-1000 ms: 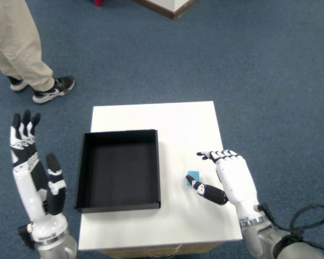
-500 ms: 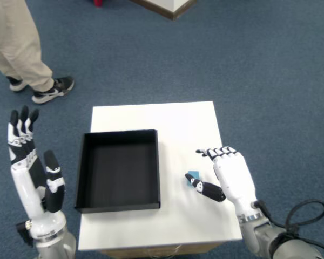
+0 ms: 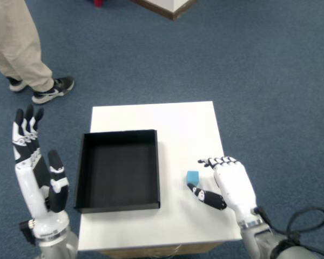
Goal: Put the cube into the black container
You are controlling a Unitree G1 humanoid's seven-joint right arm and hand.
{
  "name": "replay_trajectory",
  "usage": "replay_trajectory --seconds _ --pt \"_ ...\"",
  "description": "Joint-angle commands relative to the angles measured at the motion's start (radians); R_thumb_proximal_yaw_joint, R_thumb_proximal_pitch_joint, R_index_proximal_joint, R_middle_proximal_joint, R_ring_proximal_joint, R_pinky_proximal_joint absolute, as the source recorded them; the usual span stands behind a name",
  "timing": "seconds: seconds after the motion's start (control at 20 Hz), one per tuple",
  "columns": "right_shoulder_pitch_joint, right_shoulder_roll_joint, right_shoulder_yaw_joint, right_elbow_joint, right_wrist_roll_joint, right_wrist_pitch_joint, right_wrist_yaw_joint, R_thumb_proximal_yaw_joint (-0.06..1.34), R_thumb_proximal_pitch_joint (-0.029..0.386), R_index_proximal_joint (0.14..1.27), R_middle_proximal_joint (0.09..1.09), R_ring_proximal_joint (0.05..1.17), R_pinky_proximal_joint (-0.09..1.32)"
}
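Observation:
A small blue cube [image 3: 193, 177] lies on the white table [image 3: 178, 124], just right of the black container [image 3: 119, 169], a shallow square tray with nothing in it. My right hand [image 3: 230, 183] hovers over the table's front right part, palm down, fingers close together. Its thumb tip [image 3: 195, 189] is just below the cube, apart from it or barely touching; the fingers are to the cube's right. The hand holds nothing. My left hand [image 3: 36, 172] is raised off the table's left side, fingers pointing up.
A person's legs and dark shoes [image 3: 53, 89] stand on the blue carpet at the upper left. A wooden-edged piece of furniture [image 3: 170, 6] sits at the top. The table's edges fall off to carpet on all sides.
My right hand has slipped back toward the table's front edge and a little right. The cube, earlier partly covered by the thumb, now shows fully. The left hand shifted only slightly.

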Motion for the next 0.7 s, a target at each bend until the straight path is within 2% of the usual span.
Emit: replay_trajectory --seconds 0.05,0.7 --pt "-0.026 -0.015 -0.019 0.014 0.037 0.009 0.006 0.67 -0.015 0.56 0.67 0.64 0.63" --pt "-0.057 0.007 -0.042 0.019 0.067 0.048 0.132 0.63 -0.018 0.54 0.65 0.61 0.60"
